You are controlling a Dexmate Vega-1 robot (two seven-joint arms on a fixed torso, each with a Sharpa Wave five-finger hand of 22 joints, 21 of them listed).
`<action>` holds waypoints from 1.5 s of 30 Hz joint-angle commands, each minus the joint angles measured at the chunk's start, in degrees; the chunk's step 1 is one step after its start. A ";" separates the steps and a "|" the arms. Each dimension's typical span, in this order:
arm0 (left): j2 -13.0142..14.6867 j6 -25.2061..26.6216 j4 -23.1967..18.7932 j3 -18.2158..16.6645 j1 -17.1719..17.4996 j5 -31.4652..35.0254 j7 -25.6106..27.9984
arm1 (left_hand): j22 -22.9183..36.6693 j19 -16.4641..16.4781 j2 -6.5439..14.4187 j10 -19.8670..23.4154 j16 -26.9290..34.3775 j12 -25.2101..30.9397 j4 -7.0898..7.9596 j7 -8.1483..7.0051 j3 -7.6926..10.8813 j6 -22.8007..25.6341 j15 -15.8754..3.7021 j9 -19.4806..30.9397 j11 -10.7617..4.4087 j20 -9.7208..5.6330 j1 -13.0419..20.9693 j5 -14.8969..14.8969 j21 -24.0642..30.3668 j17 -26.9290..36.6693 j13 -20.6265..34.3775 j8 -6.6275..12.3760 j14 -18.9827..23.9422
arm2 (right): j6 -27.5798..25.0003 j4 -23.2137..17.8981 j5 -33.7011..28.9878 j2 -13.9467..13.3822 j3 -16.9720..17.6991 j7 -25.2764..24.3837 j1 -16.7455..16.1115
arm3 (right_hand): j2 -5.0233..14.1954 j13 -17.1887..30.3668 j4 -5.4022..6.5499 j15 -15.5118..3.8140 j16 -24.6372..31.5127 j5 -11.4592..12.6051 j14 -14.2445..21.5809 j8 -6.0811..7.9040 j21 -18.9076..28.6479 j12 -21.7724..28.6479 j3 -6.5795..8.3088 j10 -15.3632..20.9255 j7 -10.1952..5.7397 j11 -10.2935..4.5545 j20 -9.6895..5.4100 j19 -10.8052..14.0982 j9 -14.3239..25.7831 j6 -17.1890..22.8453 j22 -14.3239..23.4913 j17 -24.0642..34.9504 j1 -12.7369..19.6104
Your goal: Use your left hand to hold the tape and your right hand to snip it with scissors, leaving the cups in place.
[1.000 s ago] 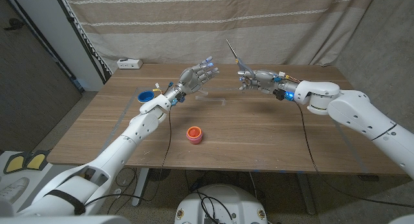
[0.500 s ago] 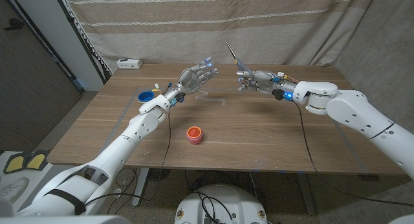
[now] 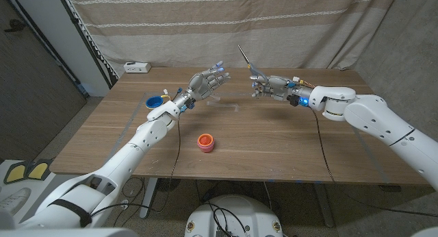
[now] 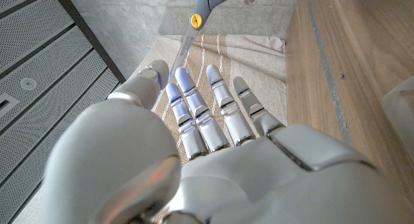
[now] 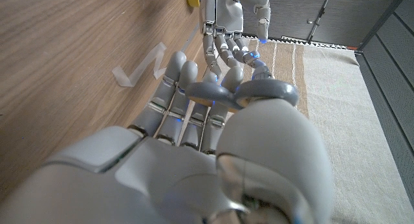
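Head view: left hand raised over the far half of the table, fingers spread and apart, nothing visibly pinched. Right hand is opposite it, near but not touching, clamped on the scissors, whose blades stick up and lean toward the left hand. Tape is a faint clear strip on the wood between and under the two hands; too pale there to tell its shape. Right wrist view shows it better: tape lies loose on the table in a zigzag, apart from both hands, and the scissor handle loops sit around the right hand's fingers. Left wrist view gives the scissors' pivot and blade tip just past the left fingertips, no contact. Red cup stands mid-table nearer the robot; blue cup sits beside the left forearm. A white power strip lies at the far left corner.
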 commanded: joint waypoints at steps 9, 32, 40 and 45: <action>-0.62 0.25 2.13 -0.25 -0.92 0.04 -0.83 | 0.23 0.25 -0.25 0.27 0.23 0.38 -0.03 0.06 0.62 -0.24 -8.13 -0.12 -0.06 -5.09 0.61 0.13 -0.22 0.28 0.23 -0.49 0.47 | -0.93 1.14 0.47 1.09 -0.92 -0.69 1.29 | -1.57 4.73 1.24 -7.19 1.35 1.98 -1.23 -0.16 0.88 35.34 -3.21 -0.52 1.19 0.49 0.67 -0.81 -0.55 -1.17 -1.17 -2.65 -5.03; -1.41 0.31 3.90 -0.32 -1.68 0.37 -1.05 | 0.25 0.34 -0.19 0.10 0.23 0.71 0.08 0.03 1.14 -0.74 -8.08 -0.22 -0.04 -5.06 0.56 0.03 -0.26 0.39 0.55 -1.09 0.61 | 0.59 2.25 -1.18 1.50 -1.49 0.58 1.72 | -4.14 2.64 3.05 -4.61 3.28 4.09 -3.92 -0.65 1.13 32.36 -7.52 -1.26 3.00 3.04 1.87 -2.22 -0.46 -3.19 -4.12 -5.83 -12.20; -1.87 -0.02 4.69 -0.47 -1.66 0.38 -0.98 | 0.25 0.32 -0.11 0.06 0.24 0.82 0.07 0.02 1.35 -0.78 -8.16 -0.23 -0.03 -5.06 0.64 0.00 -0.28 0.42 0.64 -1.21 0.68 | 0.60 2.57 -1.50 1.60 -1.66 0.93 2.10 | -5.20 0.88 3.48 -3.84 3.48 4.74 -4.61 -1.21 1.00 31.09 -8.92 -1.58 3.62 3.80 2.34 -2.86 -0.84 -3.91 -5.21 -6.73 -14.40; -1.91 -0.21 4.72 -0.59 -1.50 0.47 -0.71 | 0.26 0.33 -0.14 0.02 0.21 0.90 0.08 0.02 1.46 -0.77 -8.11 -0.24 -0.03 -5.07 0.61 -0.04 -0.30 0.44 0.72 -1.28 0.66 | 0.73 2.84 -1.84 1.63 -1.79 1.24 2.33 | -5.42 0.15 3.50 -3.59 3.48 4.99 -4.85 -1.82 1.03 30.86 -9.26 -1.38 3.91 4.33 2.47 -2.87 -1.65 -4.05 -5.62 -6.94 -14.86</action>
